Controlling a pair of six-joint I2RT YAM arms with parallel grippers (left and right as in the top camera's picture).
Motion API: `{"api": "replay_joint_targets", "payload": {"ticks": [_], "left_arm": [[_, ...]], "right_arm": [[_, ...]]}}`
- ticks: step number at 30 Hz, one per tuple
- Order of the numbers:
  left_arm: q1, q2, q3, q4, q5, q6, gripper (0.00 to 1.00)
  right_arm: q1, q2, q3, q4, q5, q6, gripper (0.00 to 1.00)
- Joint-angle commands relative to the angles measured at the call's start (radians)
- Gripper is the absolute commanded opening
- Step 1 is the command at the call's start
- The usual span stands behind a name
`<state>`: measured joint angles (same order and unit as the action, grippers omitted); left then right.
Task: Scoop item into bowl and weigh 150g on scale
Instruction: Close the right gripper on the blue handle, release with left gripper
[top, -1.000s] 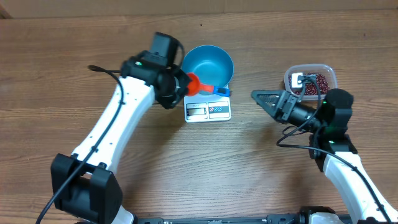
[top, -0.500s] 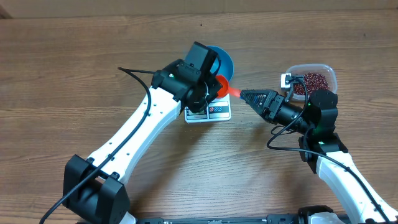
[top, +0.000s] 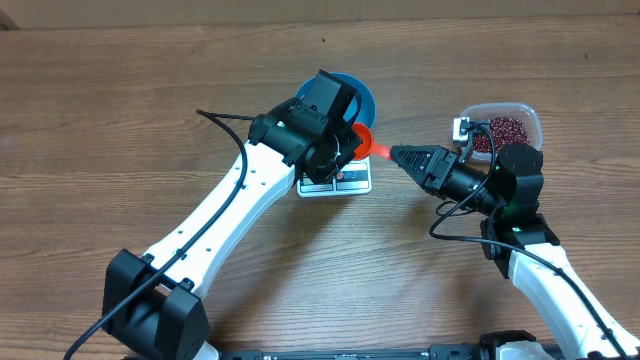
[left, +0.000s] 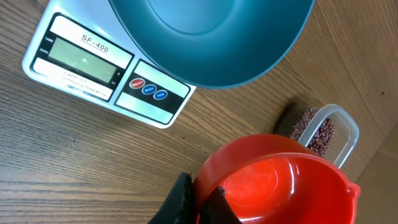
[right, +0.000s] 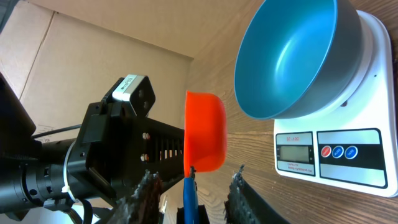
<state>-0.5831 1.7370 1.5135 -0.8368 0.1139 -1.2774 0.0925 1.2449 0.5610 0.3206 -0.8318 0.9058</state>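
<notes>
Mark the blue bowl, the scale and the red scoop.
bowl (right: 293, 57): right wrist view, on its inner wall.
scale (left: 93, 62): left wrist view, on its display window.
scoop (right: 208, 130): right wrist view, on the outer side of its cup.

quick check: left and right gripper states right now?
Left gripper: closed, holding the red plastic scoop by its cup.
Right gripper: open, fingers either side of the scoop's blue handle, not clamped.

On the scale, mid-worktop, the bowl; just right of both, a scoop aloft; farther right, a tub holding beans.
</notes>
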Motion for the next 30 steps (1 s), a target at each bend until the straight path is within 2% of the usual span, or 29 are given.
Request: {"api": "replay_joint_targets", "payload": {"ticks": [1, 13, 15, 16, 18, 20, 22, 30], "left_arm": [[-0.007, -0.009, 0.015, 0.004, -0.020, -0.010, 0.04], [-0.008, -0.009, 0.015, 0.003, -0.017, -0.021, 0.04], [-0.008, -0.009, 0.015, 0.003, -0.017, -0.021, 0.06], [-0.008, -0.009, 0.015, 0.002, -0.017, -0.020, 0.15], [-0.007, -0.009, 0.015, -0.001, -0.017, -0.020, 0.54], [-0.007, -0.009, 0.015, -0.005, -0.017, -0.020, 0.86], [-0.007, -0.009, 0.015, -0.011, -0.017, -0.020, 0.99], [-0.006, -0.010, 0.015, -0.021, -0.015, 0.000, 0.99]], "right_arm": [[0.005, 0.004, 0.025, 0.004, 0.004, -0.003, 0.33], [0.005, 0.004, 0.025, 0.005, 0.005, -0.005, 0.11], [0.005, 0.004, 0.025, 0.005, 0.006, -0.005, 0.04], [0.005, 0.004, 0.025, 0.005, 0.006, -0.005, 0.04], [0.005, 0.004, 0.025, 0.005, 0.005, -0.005, 0.04], [0.005, 0.004, 0.025, 0.005, 0.005, -0.005, 0.04], [0.005, 0.004, 0.025, 0.005, 0.005, -0.005, 0.04], [0.005, 0.004, 0.025, 0.003, 0.005, -0.016, 0.04]]}}
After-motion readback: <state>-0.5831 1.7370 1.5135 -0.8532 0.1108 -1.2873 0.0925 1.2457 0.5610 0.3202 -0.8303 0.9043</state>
